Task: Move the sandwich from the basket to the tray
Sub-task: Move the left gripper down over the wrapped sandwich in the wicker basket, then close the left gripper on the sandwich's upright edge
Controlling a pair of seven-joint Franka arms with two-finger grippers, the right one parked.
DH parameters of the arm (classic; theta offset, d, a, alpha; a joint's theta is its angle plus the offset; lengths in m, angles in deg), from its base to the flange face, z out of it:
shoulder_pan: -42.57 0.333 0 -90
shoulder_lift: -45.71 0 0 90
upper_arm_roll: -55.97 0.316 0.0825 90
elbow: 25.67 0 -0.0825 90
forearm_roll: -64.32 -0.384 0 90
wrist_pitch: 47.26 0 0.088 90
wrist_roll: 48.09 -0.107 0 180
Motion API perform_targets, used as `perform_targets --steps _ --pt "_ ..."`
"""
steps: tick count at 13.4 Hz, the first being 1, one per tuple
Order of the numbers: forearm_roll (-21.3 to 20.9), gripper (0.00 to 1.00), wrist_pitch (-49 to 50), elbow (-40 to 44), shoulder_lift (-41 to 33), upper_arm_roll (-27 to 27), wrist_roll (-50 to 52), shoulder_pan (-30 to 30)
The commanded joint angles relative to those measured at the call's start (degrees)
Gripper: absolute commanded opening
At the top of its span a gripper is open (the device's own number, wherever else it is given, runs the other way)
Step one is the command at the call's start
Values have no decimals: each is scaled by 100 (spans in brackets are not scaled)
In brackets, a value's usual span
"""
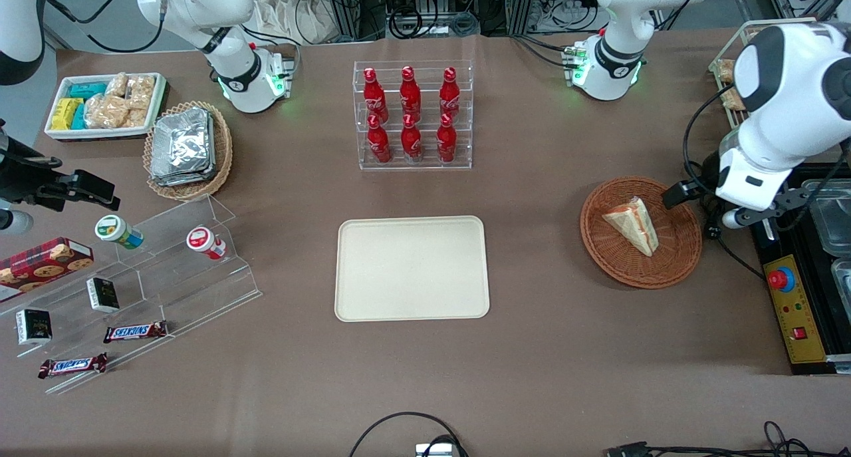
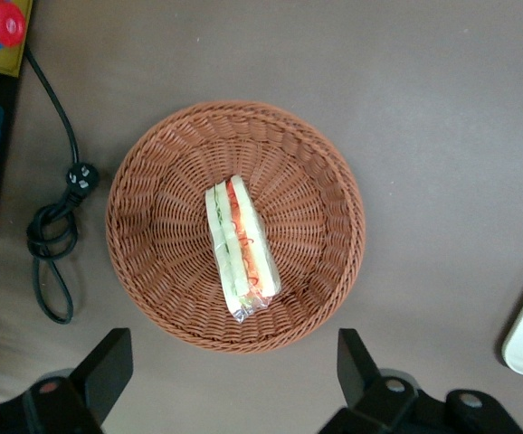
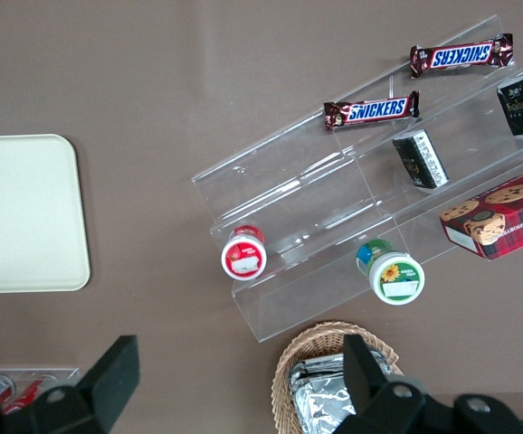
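Gripper (image 2: 228,380) above basket (image 2: 153,271) rim, fingers wide, empty. Risk: slick-wrapped sandwich (image 2: 240,249) slips, misses tray (image 1: 411,269).

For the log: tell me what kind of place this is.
Probably a lab mock-up of a snack shop: Coca-Cola bottles in an acrylic rack, Snickers bars on display steps, a sandwich in its basket. The tool hangs open above it.

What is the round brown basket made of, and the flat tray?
The basket looks like woven wicker, reddish-brown, with ribbed strands. The tray looks like smooth matte plastic, cream, though that's unsure. The gripper hangs above the basket, jaws open.
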Motion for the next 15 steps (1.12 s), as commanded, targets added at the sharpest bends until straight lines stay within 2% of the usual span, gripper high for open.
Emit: perform_targets --steps 1,8,15 --pt "-40 100 -569 -738 -353 36 389 -57" --pt "-32 100 -1904 -1678 -248 36 951 -48" --pt "-14 100 -3101 -2259 191 36 1303 -65"
